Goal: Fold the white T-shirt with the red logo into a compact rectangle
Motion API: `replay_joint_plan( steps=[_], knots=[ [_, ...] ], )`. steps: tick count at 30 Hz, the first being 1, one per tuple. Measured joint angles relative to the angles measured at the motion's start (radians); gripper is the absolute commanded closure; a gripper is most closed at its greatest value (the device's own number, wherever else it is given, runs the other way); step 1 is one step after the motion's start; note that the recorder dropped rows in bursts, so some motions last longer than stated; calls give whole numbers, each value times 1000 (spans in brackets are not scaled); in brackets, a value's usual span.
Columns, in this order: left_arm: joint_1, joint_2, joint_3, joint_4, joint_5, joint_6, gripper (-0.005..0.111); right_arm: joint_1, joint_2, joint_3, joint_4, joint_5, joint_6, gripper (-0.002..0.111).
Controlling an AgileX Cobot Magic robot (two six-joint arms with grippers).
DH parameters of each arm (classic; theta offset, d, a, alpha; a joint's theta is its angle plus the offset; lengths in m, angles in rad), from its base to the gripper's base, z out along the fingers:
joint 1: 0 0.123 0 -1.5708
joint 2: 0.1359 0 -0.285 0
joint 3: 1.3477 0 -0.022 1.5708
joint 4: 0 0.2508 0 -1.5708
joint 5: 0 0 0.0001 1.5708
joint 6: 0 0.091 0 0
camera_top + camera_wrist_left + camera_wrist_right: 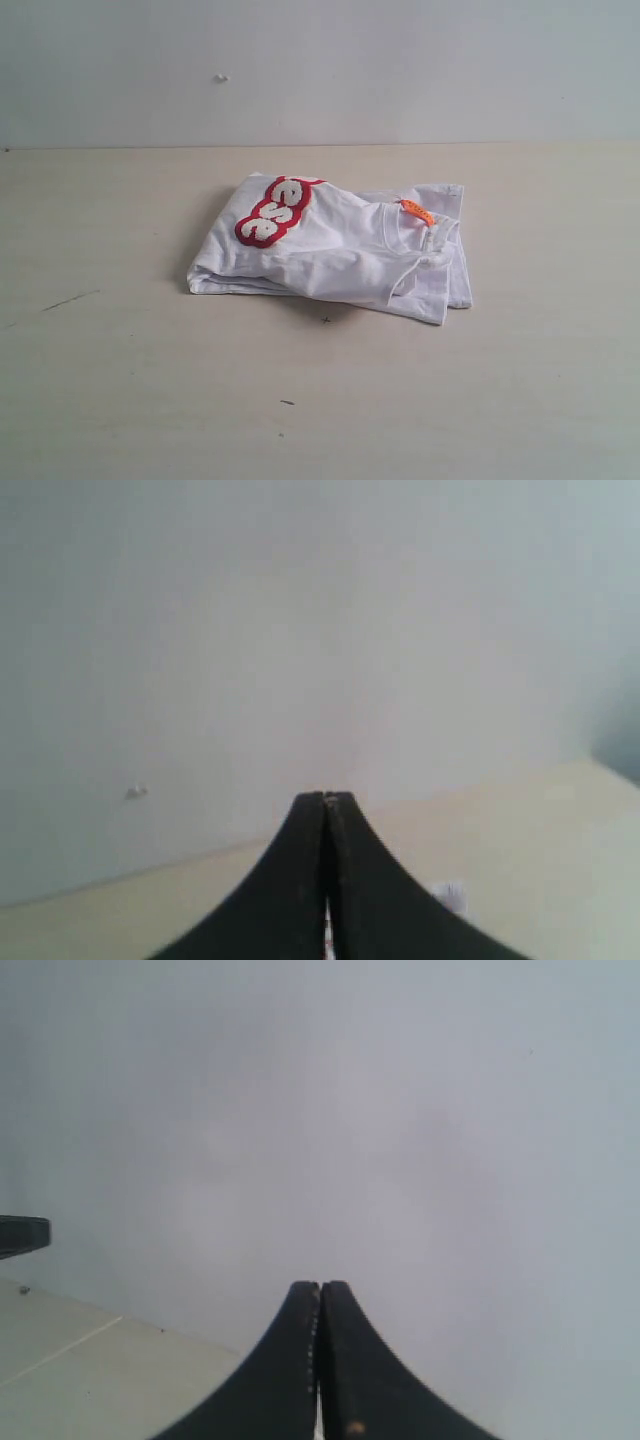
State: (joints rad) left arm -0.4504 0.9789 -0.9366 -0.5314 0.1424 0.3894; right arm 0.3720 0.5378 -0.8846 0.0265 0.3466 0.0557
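**Both arms clear of the work.** We see the left gripper with its jaws pressed together and holding nothing, aimed at the wall above the table's far edge. The right gripper is likewise closed and empty, facing bare wall. Neither gripper appears in the exterior view, so the white T-shirt lies well apart from both, outside what either wrist camera clearly shows. It rests on the table as a rough, thick rectangle. The red logo is uppermost and partly wrapped over the far fold, and the orange tag is exposed at the open collar. We judge the fold essentially done but loose. Two risks follow from this. The layers at the collar end are uneven and puffed, so they may spring apart unaided. A further tidying grasp — approached with the shirt mostly out of both wrist views — could pinch only the top layer and drag the bundle open.
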Motion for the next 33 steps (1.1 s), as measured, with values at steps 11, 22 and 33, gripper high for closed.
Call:
replay_joint_plan(
  steps=[11,22,33],
  knots=[
    [0,-496,221,24,-97,-4,107,0,-303,25,0,54,0,108],
    [0,-921,327,46,-99,-4,107,0,-433,26,0,117,0,108],
    [0,-979,322,123,76,-35,107,0,-435,26,4,120,0,108]
  ],
)
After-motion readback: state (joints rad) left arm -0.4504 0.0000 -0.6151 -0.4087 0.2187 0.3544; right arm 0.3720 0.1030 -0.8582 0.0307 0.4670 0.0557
